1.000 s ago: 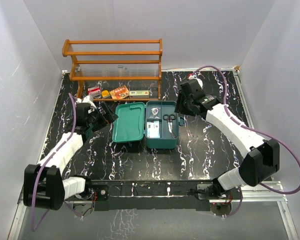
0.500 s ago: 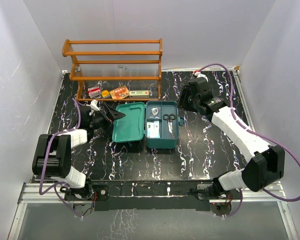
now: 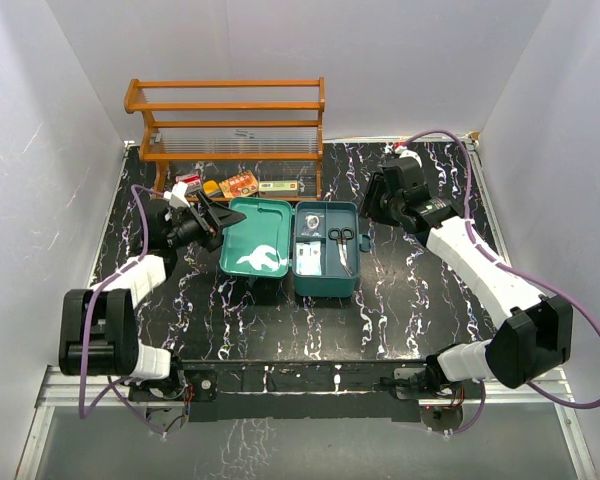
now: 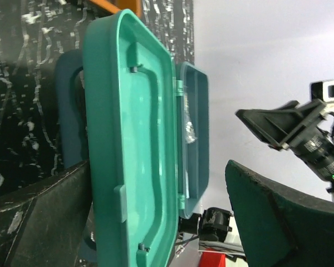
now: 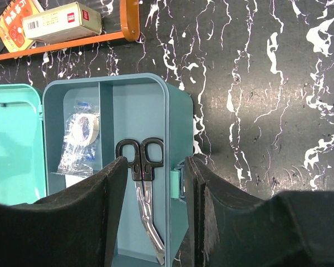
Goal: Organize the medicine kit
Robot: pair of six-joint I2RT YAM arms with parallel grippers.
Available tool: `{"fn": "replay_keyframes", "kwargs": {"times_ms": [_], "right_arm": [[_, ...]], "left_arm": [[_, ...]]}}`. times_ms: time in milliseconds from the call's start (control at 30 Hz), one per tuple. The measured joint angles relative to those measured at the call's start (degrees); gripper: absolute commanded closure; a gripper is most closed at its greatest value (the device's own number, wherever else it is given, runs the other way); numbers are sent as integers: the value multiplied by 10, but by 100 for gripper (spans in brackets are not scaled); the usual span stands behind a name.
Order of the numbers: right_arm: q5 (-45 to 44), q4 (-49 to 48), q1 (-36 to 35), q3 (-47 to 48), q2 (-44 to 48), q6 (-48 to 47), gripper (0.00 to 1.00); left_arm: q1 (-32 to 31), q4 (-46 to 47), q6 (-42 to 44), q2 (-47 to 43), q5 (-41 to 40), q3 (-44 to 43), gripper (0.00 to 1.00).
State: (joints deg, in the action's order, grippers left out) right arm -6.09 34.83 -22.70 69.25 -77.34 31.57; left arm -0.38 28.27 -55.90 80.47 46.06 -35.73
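The medicine kit [image 3: 325, 285] lies open mid-table, its teal lid [image 3: 255, 250] swung out to the left and tilted. A darker teal piece [image 4: 69, 111] shows under the lid. Black-handled scissors [image 5: 142, 183] and a bagged tape roll [image 5: 80, 136] lie in the base [image 5: 133, 105]. My left gripper [image 3: 218, 213] is open at the lid's far left edge. In the left wrist view my left gripper [image 4: 156, 167] has the lid [image 4: 128, 139] between its wide-apart fingers. My right gripper [image 3: 372, 208] [image 5: 156, 161] is part open and hangs above and just right of the base's right wall and latch [image 5: 175, 183].
An orange wooden rack [image 3: 225, 105] stands at the back, with small medicine boxes [image 3: 240, 183] on its lowest shelf. One white box [image 5: 61, 21] shows in the right wrist view. White walls close in the table on three sides.
My left arm has swung from beside the lid to its far left edge, and the lid now sits tilted with glare on it. My right gripper drew back slightly to the right.
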Motion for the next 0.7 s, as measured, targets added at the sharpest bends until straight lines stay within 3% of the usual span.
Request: {"fn": "replay_keyframes", "kwargs": {"times_ms": [433,700], "right_arm": [[-1,-10,21,-24,9,10,58],[-1,-10,54,-35,9,31,59]], "left_arm": [[-7,-53,-30,-53,69,-80,6],[-97,-59,-45,-26,47,-165,10]]}}
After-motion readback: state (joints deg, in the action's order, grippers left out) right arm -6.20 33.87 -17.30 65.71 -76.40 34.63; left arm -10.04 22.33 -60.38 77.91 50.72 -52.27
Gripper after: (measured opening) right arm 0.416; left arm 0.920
